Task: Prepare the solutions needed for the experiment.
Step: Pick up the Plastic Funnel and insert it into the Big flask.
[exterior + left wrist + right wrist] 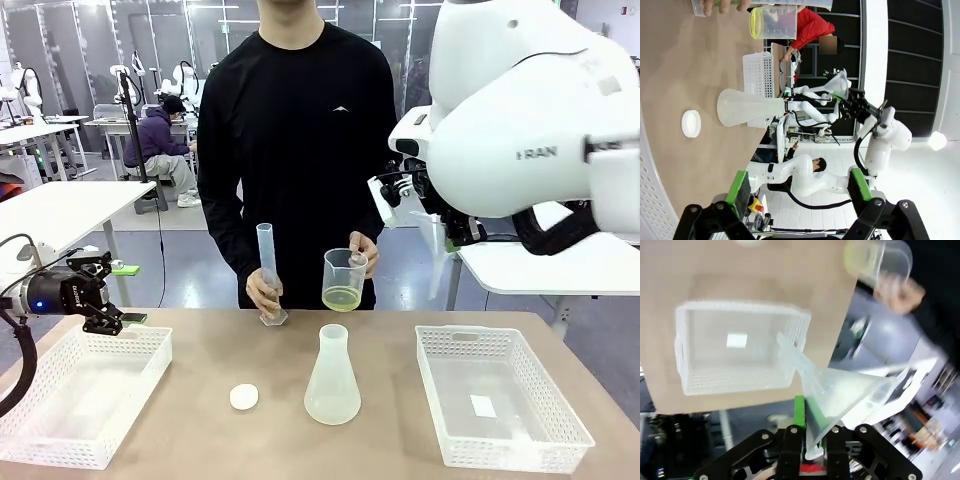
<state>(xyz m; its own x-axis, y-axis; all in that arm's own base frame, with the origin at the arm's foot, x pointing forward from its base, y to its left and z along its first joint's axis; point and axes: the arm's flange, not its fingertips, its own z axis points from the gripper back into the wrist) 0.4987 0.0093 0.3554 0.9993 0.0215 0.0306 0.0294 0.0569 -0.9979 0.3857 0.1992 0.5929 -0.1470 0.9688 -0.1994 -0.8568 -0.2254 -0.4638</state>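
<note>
Beyond the flask (pixel 332 375), a person's (pixel 300 130) beaker (pixel 343 272) holds the solutions (pixel 341 298); the right gripper (pixel 812 415) clamps a funnel (pixel 840 390), and the left gripper (pixel 799 184) stands open.

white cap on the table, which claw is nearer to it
Left. The left claw hovers low over the white basket's far corner, left of the white cap; the right claw, shut on a funnel, is raised high at right.

- Beaker (pixel 885 265), solutions (pixel 856 257) and funnel (pixel 840 390) are smeared by blur, right wrist view.
- Cylinder (pixel 790 4) is cut by the top edge, left wrist view.
- Left basket (pixel 60 440) is clipped at the bottom edge.
</note>
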